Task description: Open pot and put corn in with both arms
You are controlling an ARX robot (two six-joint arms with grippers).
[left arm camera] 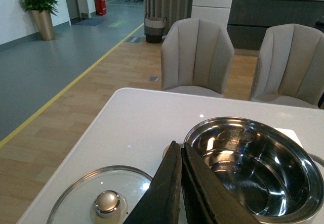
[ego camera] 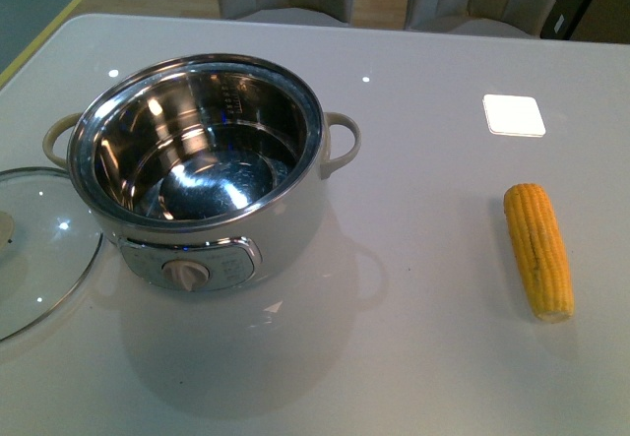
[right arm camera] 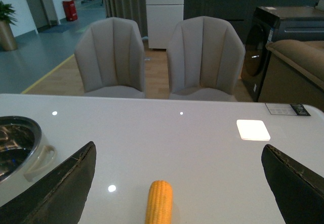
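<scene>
the pot [ego camera: 285, 239] stood open on the table [ego camera: 423, 357], its lid [ego camera: 39, 249] just beside it. the corn [ego camera: 538, 250] lay far off to its right. the left gripper [left arm camera: 181, 153] was pinched together, empty. the right gripper [right arm camera: 177, 150] was spread wide.

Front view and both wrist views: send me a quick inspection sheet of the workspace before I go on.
Surface: glossy white table, light reflections.
Job's things: pot open, bowl empty; corn lying on the table to its right, well apart.
Clutter: glass lid flat beside the pot's left; white square pad beyond the corn.
Grippers: left gripper shut, empty; right gripper open, empty, facing the corn.
Cables: nothing seen.
Surroundings: two grey chairs behind the table; potted plant.
</scene>
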